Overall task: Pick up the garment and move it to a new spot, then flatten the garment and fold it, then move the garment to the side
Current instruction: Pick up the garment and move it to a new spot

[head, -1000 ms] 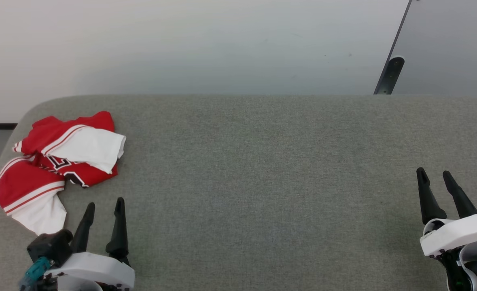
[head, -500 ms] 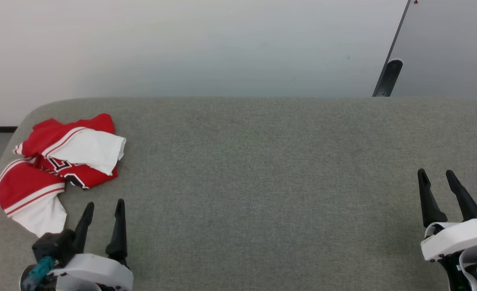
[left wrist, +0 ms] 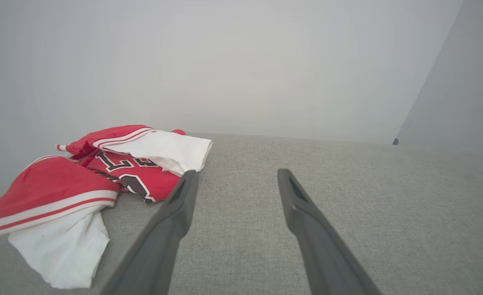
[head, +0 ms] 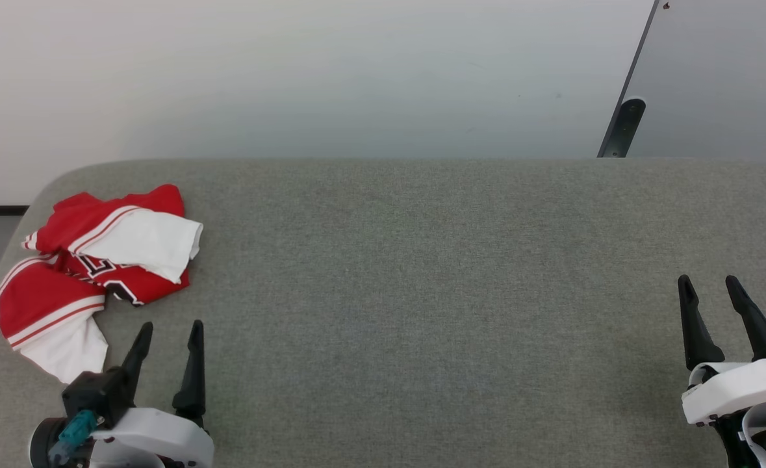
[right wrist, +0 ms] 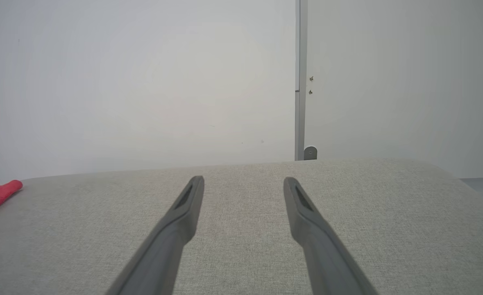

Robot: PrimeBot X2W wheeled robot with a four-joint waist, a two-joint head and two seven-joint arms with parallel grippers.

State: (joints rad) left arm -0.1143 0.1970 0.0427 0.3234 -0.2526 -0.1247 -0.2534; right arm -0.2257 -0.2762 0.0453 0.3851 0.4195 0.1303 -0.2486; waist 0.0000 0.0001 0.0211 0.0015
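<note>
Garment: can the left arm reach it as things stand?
Probably yes. The garment lies crumpled just ahead and to the left of the left pincer, whose jaws stand open. Bare grey surface lies between them, with nothing blocking the approach.

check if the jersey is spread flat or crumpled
Crumpled: the garment lies in a heap, a white sleeve end thrown over its chest lettering, not spread flat.

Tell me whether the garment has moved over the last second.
No. The garment keeps its distance from the corner of the table; the whole head view slid down, so the camera moved.
</note>
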